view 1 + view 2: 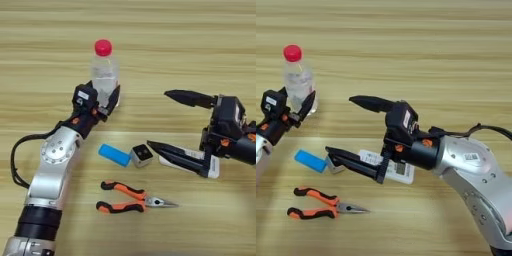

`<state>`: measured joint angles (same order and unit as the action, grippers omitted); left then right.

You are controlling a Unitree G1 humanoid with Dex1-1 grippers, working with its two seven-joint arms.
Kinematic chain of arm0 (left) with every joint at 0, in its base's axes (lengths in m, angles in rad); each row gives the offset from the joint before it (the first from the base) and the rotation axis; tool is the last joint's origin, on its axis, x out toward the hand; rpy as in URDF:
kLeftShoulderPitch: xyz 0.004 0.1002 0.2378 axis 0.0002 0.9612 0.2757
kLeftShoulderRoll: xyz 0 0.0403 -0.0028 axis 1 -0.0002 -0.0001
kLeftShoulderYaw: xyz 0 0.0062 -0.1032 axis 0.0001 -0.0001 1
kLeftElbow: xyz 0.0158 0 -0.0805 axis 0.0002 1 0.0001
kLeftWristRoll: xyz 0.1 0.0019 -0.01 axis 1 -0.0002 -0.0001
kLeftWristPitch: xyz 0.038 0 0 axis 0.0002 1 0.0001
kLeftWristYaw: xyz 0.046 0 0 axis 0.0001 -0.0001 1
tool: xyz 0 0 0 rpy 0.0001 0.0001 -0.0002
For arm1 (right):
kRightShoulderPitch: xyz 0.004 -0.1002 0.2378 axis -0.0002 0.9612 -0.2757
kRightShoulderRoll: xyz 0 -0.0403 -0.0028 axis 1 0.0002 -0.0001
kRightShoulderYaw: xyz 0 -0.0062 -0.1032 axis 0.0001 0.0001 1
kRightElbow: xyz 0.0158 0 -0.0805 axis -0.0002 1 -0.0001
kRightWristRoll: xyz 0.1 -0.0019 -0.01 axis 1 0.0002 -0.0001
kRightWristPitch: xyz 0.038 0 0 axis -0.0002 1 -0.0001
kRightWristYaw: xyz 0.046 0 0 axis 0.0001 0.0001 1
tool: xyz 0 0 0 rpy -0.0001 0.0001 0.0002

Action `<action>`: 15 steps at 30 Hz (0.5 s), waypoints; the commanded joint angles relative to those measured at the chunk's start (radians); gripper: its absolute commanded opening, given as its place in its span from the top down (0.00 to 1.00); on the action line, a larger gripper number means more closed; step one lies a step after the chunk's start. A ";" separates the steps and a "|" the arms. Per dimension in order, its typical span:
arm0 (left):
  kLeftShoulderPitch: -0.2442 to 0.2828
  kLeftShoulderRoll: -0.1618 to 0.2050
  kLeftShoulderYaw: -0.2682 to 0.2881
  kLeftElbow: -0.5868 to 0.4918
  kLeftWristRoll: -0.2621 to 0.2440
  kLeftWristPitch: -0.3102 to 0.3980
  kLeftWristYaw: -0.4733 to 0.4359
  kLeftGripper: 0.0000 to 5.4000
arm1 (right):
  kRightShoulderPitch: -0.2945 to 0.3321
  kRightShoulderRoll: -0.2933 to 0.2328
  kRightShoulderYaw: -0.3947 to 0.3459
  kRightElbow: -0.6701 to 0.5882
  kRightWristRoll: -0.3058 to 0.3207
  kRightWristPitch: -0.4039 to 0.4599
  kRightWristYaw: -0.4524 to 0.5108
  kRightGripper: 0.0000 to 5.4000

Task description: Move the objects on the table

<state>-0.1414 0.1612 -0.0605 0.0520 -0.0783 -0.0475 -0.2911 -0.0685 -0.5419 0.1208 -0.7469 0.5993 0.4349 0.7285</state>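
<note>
The left gripper point(106, 102) has its fingers pinching the clear plastic bottle point(104, 75), which is held upright above the far left of the worktop point(190, 45). The right gripper point(341, 127) hangs with fingers spread wide, the lower one lying over the white remote control point(398, 171), whose long axis runs left-right. That arm looks nearest it.

A light-brown wooden desk point(190, 45) with horizontal plank grain fills the view. Held above it is an upright clear plastic bottle with a red cap point(104, 72). Nearer the robot lie a flat blue block point(114, 155) and, just beside it, a small black cube point(141, 155), then a white remote control point(396, 168). Orange-and-black-handled pliers point(131, 197) lie nearest.
</note>
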 commanded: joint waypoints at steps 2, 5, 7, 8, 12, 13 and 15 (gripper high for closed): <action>-0.011 -0.014 -0.009 0.044 0.044 -0.014 0.037 0.45 | -0.013 0.003 0.003 0.001 -0.010 -0.013 -0.006 0.00; 0.023 -0.021 -0.011 0.042 0.045 0.008 0.039 0.45 | -0.018 0.004 -0.004 0.003 -0.011 -0.015 -0.010 0.00; 0.048 -0.034 -0.003 0.030 0.015 0.037 0.034 0.45 | -0.021 0.004 -0.009 0.003 -0.009 -0.016 -0.011 0.00; 0.061 -0.041 0.001 0.023 0.003 0.051 0.034 0.45 | -0.022 0.004 -0.012 0.003 -0.008 -0.016 -0.012 0.00; 0.093 -0.033 -0.009 0.040 0.054 0.031 0.056 0.45 | -0.029 0.003 -0.020 0.006 -0.004 -0.019 -0.012 0.00; 0.098 -0.034 -0.005 0.041 0.054 0.034 0.061 0.45 | -0.031 0.004 -0.022 0.006 -0.004 -0.020 -0.012 0.00; 0.107 -0.035 0.000 0.034 0.048 0.043 0.066 0.45 | -0.034 0.003 -0.025 0.006 -0.002 -0.020 -0.012 0.00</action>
<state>-0.0485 0.1265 -0.0653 0.1002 -0.0422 -0.0107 -0.2389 -0.0837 -0.5382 0.1078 -0.7413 0.5919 0.4229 0.7177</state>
